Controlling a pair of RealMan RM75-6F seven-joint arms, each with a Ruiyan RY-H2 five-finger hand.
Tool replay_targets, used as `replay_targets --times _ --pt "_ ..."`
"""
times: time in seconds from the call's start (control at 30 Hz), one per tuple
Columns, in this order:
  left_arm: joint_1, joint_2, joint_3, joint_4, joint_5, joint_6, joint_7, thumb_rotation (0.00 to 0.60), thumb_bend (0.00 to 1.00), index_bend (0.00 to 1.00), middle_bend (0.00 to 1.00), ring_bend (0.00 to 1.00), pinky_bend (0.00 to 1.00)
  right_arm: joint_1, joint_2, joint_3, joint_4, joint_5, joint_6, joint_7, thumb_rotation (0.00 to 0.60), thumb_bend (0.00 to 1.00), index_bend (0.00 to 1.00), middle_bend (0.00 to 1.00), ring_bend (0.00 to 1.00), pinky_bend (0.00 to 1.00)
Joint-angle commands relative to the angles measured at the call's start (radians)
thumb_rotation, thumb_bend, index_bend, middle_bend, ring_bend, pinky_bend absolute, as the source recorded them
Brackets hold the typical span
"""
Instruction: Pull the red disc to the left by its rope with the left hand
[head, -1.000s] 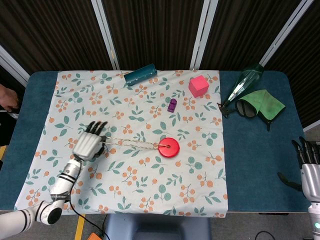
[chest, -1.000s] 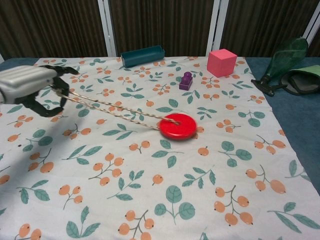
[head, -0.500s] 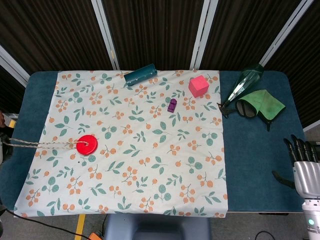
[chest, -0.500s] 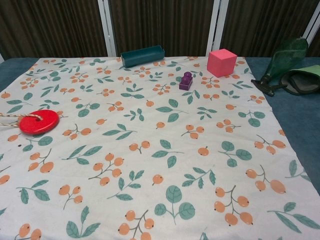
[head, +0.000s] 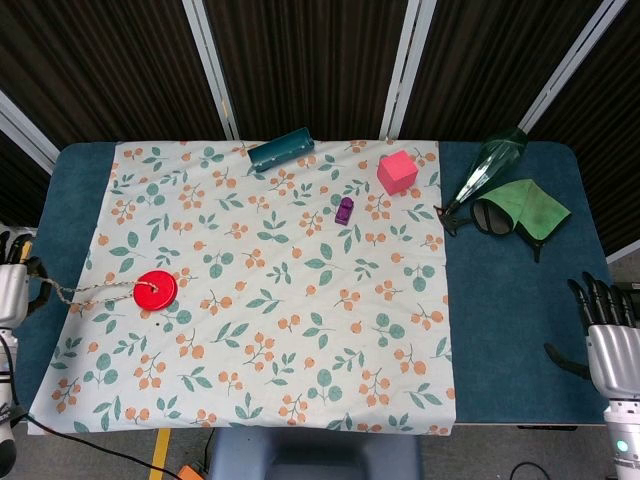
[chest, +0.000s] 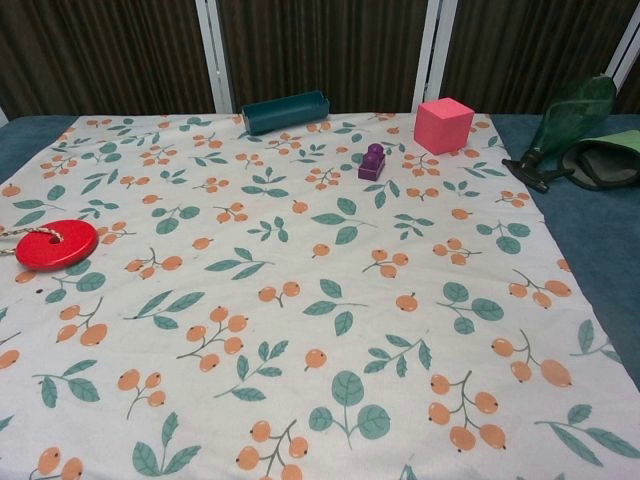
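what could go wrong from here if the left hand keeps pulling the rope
The red disc already sits near the left edge of the floral cloth, so more pull from the left hand may drag it off onto the blue table, or catch the cloth's edge and bunch it. The rope looks slightly slack, so a sudden tug could jerk the disc.

Head view overhead, chest view low, closer, sharing floral cloth (head: 280, 300)
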Motion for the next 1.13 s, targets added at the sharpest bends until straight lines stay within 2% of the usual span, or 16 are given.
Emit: replay_targets --times 0.03,0.13,0.2,0.23,0.27,0.33,0.37,0.4,0.53,0.63,0.7,0.8,0.97,1.13 --pt "-0.055 -0.043 -0.033 -0.039 0.093 0.059 -0.018 0.6 0.76 0.87 0.17 0.0 0.17 0.001 -0.002 -0.001 -0.002 0.002 -0.005 0.006 0.6 0.3 0.0 0.0 0.0 0.0" --pt "-0.089 -0.091 -0.035 -0.032 0.135 0.054 -0.029 0.6 0.75 0.87 0.19 0.0 0.18 0.001 -0.005 -0.005 -0.003 0.003 -0.013 0.018 0.6 0.3 0.0 0.0 0.0 0.0" --pt "-0.107 -0.113 -0.016 -0.014 0.146 0.008 -0.03 0.6 0.71 0.8 0.18 0.0 0.19 0.001 -0.006 -0.006 -0.002 0.005 -0.015 0.022 0.6 0.3 0.0 0.0 0.0 0.0" --pt "-0.113 -0.116 -0.004 -0.009 0.152 -0.017 -0.035 0.6 0.66 0.68 0.16 0.0 0.18 0.001 -0.006 -0.006 0.0 0.006 -0.014 0.023 0.6 0.3 0.0 0.0 0.0 0.0" --pt "-0.12 -0.114 0.011 -0.007 0.154 -0.056 -0.043 0.6 0.57 0.44 0.1 0.0 0.15 0.0 -0.007 -0.005 0.002 0.007 -0.012 0.024 0.6 0.3 0.0 0.0 0.0 0.0" --pt "-0.127 -0.104 0.021 -0.018 0.147 -0.102 -0.061 0.6 0.4 0.07 0.02 0.0 0.09 -0.001 -0.007 -0.003 0.005 0.01 -0.011 0.026 0.6 0.3 0.0 0.0 0.0 0.0" --pt "-0.127 -0.101 0.019 -0.024 0.148 -0.107 -0.086 0.6 0.35 0.0 0.0 0.0 0.07 -0.001 -0.006 -0.002 0.006 0.011 -0.011 0.029 0.6 0.3 0.0 0.0 0.0 0.0" --pt "-0.125 -0.1 0.018 -0.024 0.15 -0.107 -0.105 0.6 0.31 0.0 0.0 0.0 0.05 -0.001 -0.005 -0.002 0.006 0.013 -0.012 0.031 0.6 0.3 0.0 0.0 0.0 0.0" --pt "-0.118 -0.072 0.023 -0.035 0.145 -0.131 -0.142 0.6 0.27 0.0 0.0 0.0 0.01 0.003 -0.005 0.001 0.009 0.015 -0.016 0.035 0.6 0.3 0.0 0.0 0.0 0.0" --pt "-0.103 -0.041 0.03 -0.059 0.141 -0.128 -0.136 0.6 0.27 0.0 0.0 0.0 0.0 0.006 -0.004 0.002 0.006 0.01 -0.014 0.035 0.6 0.3 0.0 0.0 0.0 0.0" --pt "-0.077 -0.009 0.042 -0.095 0.143 -0.11 -0.133 0.6 0.31 0.0 0.0 0.0 0.0 0.004 -0.001 0.0 0.002 0.003 -0.009 0.036 0.6 0.3 0.0 0.0 0.0 0.0" --pt "-0.012 0.024 0.068 -0.138 0.155 -0.032 -0.123 0.6 0.38 0.0 0.0 0.0 0.0 -0.003 0.008 -0.006 -0.006 -0.007 0.002 0.038 0.6 0.3 0.0 0.0 0.0 0.0" --pt "0.11 0.038 0.142 -0.174 0.176 0.072 -0.1 0.6 0.38 0.0 0.0 0.0 0.0 -0.011 0.009 -0.024 -0.004 -0.021 0.002 0.031 0.6 0.3 0.0 0.0 0.0 0.0" --pt "0.185 0.012 0.169 -0.17 0.188 0.147 -0.092 0.6 0.38 0.0 0.0 0.0 0.0 -0.013 -0.006 -0.029 0.005 -0.017 -0.002 0.024 0.6 0.3 0.0 0.0 0.0 0.0"
